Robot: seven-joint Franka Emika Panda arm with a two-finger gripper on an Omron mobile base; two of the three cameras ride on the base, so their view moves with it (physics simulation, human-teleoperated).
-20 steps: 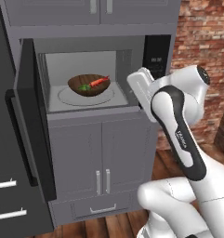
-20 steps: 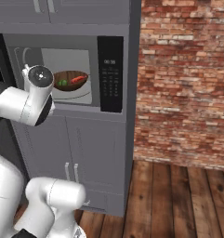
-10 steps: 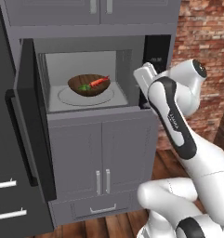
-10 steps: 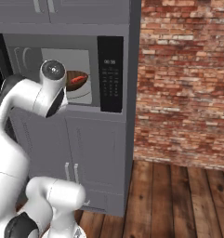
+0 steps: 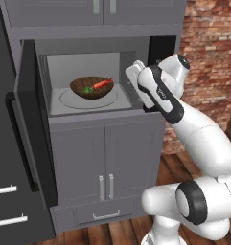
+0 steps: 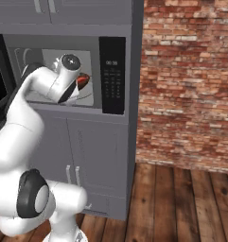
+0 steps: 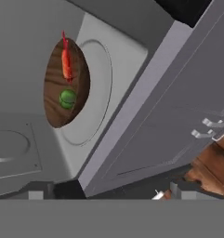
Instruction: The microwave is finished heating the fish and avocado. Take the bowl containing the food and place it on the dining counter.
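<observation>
**A:** so what step was this? The built-in grey-framed microwave [image 5: 88, 88] took up the upper left of the left base view, its dark glass door [image 5: 33, 127] swung wide open toward the left edge. The white arm with dark joints [image 5: 184, 124] came up from the lower right.

**B:** looked like the reach-in to me, grab not started. The two-finger gripper [image 5: 131, 79] sat right at the opening's right edge, centre of that frame, apart from everything inside.

**A:** and the goods?

**B:** the wide shallow dark brown wooden bowl [image 5: 92, 88] was on the round pale turntable [image 5: 69, 99], upper left. In the hand view it sat upper left too, with the red-orange fish strip [image 7: 66, 60] above the green avocado lump [image 7: 67, 99].

**A:** fingers?

**B:** couldn't tell, honestly. Only a wide grey band with two small nubs on its top edge, at the bottom of the hand view. I'd guess next it needed to push further in, line up on the rim, then clamp.
</observation>
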